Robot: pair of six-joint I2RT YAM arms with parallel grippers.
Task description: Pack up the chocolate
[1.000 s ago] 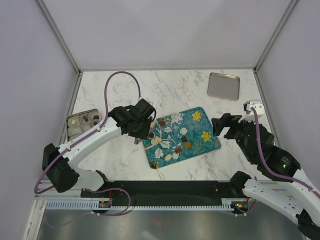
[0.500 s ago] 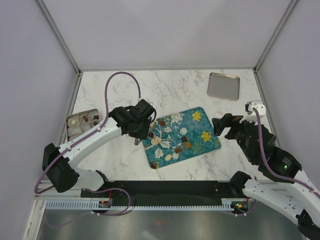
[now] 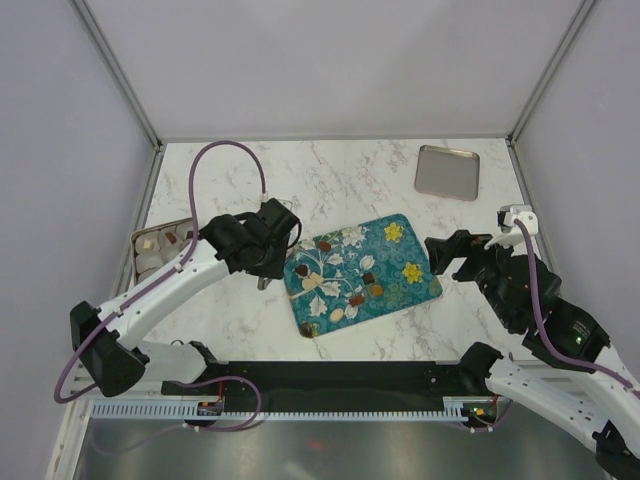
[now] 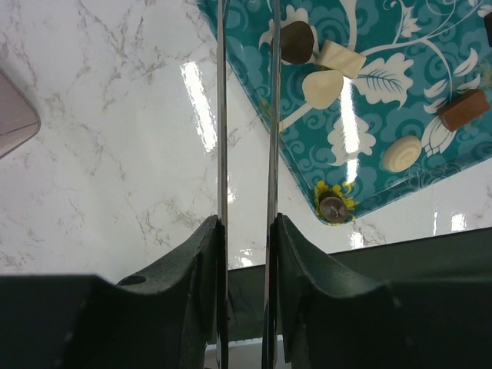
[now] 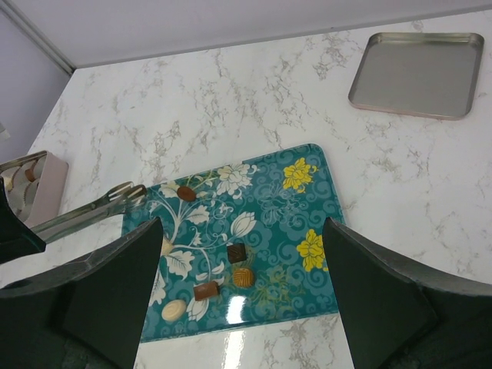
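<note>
Several chocolates lie on the teal flowered tray (image 3: pixel 400 255): a dark oval (image 5: pixel 186 194), a dark square (image 5: pixel 236 252), a caramel round (image 5: pixel 244 277), a cream oval (image 5: pixel 174 310). My left gripper (image 3: pixel 268 260) hangs at the tray's left edge, shut on metal tongs (image 4: pixel 246 115) whose two blades run up between its fingers. The tongs' tips (image 5: pixel 127 192) reach the tray's left rim; I cannot tell whether they hold anything. More chocolates (image 4: pixel 296 42) show in the left wrist view. My right gripper (image 5: pixel 242 231) is open above the tray's right side, with nothing between its fingers.
An open tin box (image 3: pixel 160 248) with white paper cups and a few chocolates stands at the left edge of the marble table. A flat silver lid (image 3: pixel 447 172) lies at the back right. The left arm's purple cable (image 3: pixel 215 160) loops over the table.
My left arm has moved only slightly to the left, and its jaws have squeezed the tongs narrower. The right arm has barely shifted.
</note>
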